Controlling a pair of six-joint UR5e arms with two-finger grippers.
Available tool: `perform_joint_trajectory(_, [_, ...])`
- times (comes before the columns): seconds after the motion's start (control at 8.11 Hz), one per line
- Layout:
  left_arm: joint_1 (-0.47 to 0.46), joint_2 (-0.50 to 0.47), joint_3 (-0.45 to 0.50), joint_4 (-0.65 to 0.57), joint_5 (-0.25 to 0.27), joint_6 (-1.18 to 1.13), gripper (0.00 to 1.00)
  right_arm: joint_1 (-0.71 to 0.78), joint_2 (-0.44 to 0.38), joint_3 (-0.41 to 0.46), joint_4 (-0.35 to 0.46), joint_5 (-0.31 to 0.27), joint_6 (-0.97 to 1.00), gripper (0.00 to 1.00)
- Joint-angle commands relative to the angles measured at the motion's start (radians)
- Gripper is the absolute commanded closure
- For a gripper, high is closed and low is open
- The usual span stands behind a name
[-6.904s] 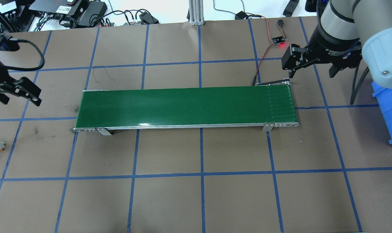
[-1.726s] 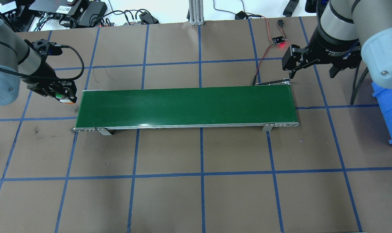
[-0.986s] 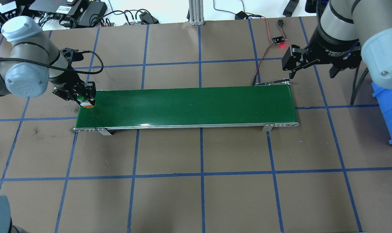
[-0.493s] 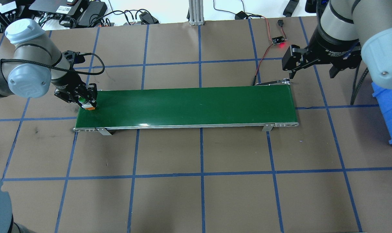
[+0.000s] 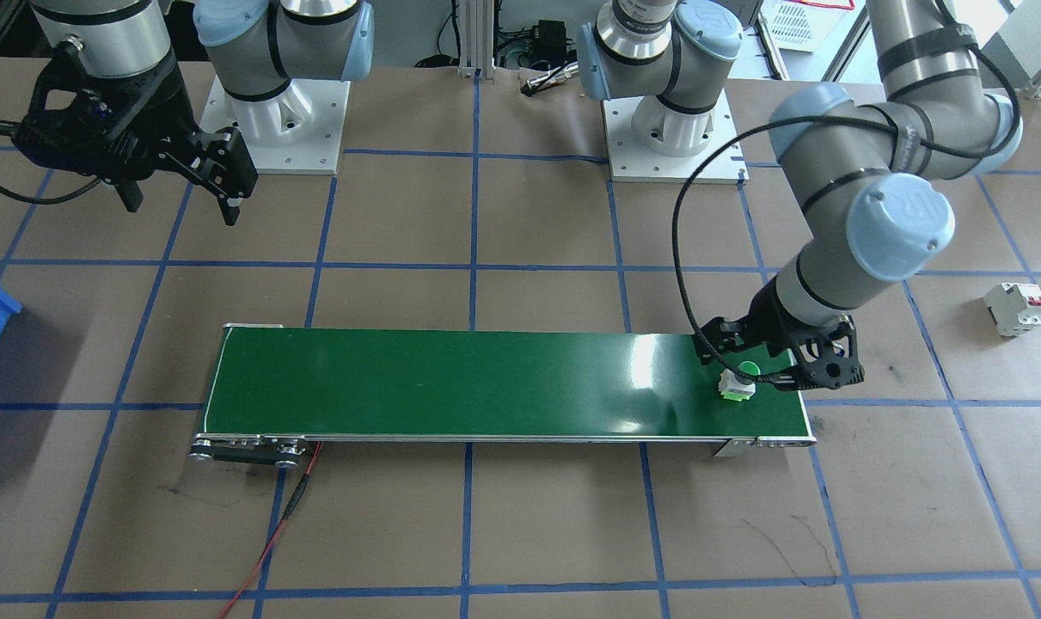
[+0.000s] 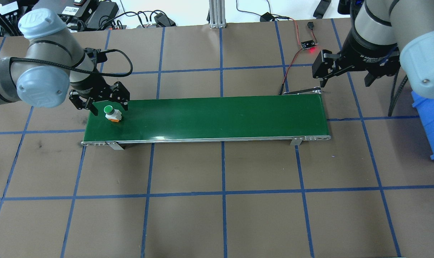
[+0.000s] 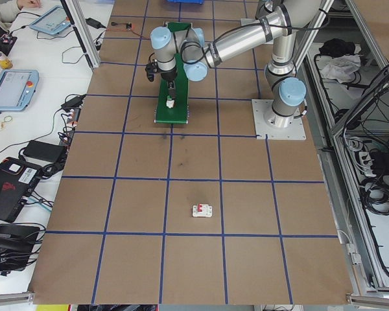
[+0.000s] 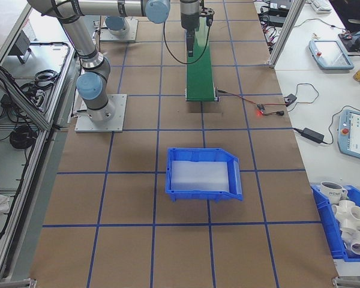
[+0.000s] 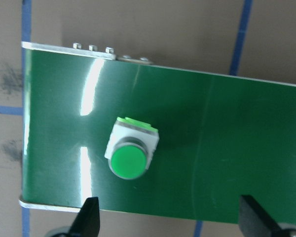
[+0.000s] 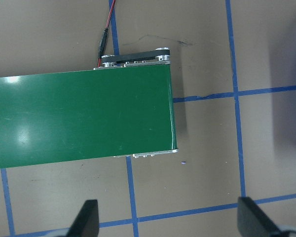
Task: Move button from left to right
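The button sits upright on the left end of the green conveyor belt, green cap up, at about 9 o'clock on the belt in the overhead view. The left gripper hangs just above and behind it with its fingers spread wide, touching nothing; the left wrist view shows both fingertips well apart, with the button free between and ahead of them.

Over at the 3 o'clock end, the right gripper waits beyond the belt's far edge, fingers also spread, nothing between them. The blue bin stands at the right margin of the worktop.

Now the risks. The button looks top-heavy, with a tall cap on a small boxy body, so a jerk as the belt starts could well tip it onto its side. It also sits nearer the belt's left end than its middle, and the low gripper fingers flank it closely; a sideways move on the way up might clip the cap and knock it off the edge. At the far end, if the right gripper is late, the button may ride past the roller and drop onto the worktop. The red-and-black wire beside that end could snag a reaching finger.
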Motion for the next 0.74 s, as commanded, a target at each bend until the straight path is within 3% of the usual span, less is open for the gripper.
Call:
perform_joint_trajectory(0.0, [-0.171,0.117,-0.002,-0.03,0.005,-0.128,0.0,0.0,0.002,0.0,0.0,0.0,0.0,0.0])
perform_joint_trajectory(0.62, [-0.179,0.122,0.01,-0.04,0.009,-0.128,0.0,0.0,0.052,-0.002,-0.017,0.005,-0.002,0.0])
